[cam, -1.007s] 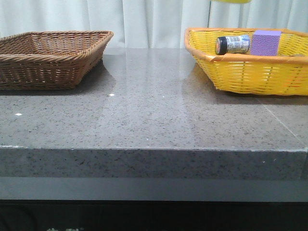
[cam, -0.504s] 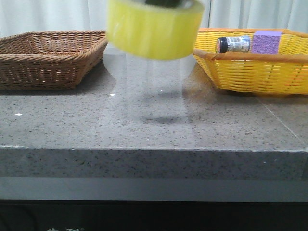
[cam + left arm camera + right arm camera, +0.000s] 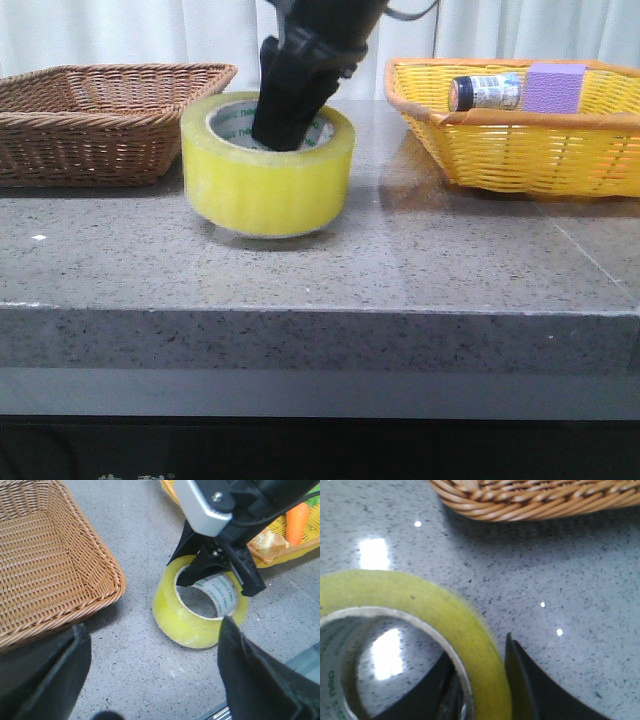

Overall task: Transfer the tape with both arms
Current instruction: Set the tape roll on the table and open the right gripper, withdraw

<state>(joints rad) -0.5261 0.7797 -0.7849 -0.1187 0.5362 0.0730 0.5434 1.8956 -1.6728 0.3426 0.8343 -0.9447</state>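
Note:
The yellow tape (image 3: 265, 185) stands flat on the grey table between the two baskets. My right gripper (image 3: 285, 125) comes down from above with one finger inside the white core and one outside, shut on the roll's wall. In the right wrist view the tape (image 3: 445, 615) sits between the fingers of the right gripper (image 3: 482, 655). In the left wrist view my left gripper (image 3: 154, 627) is open and empty, its fingers wide apart above the table just short of the tape (image 3: 185, 620). The right gripper (image 3: 215, 570) shows there too.
A brown wicker basket (image 3: 100, 120) stands at the back left. A yellow basket (image 3: 520, 140) at the back right holds a dark-capped bottle (image 3: 485, 92) and a purple block (image 3: 553, 88). The table's front edge (image 3: 320, 310) is near.
The right gripper brought the tape in from the upper right and lowered it; a second ago it was almost out of view at the top, now it rests on the table.

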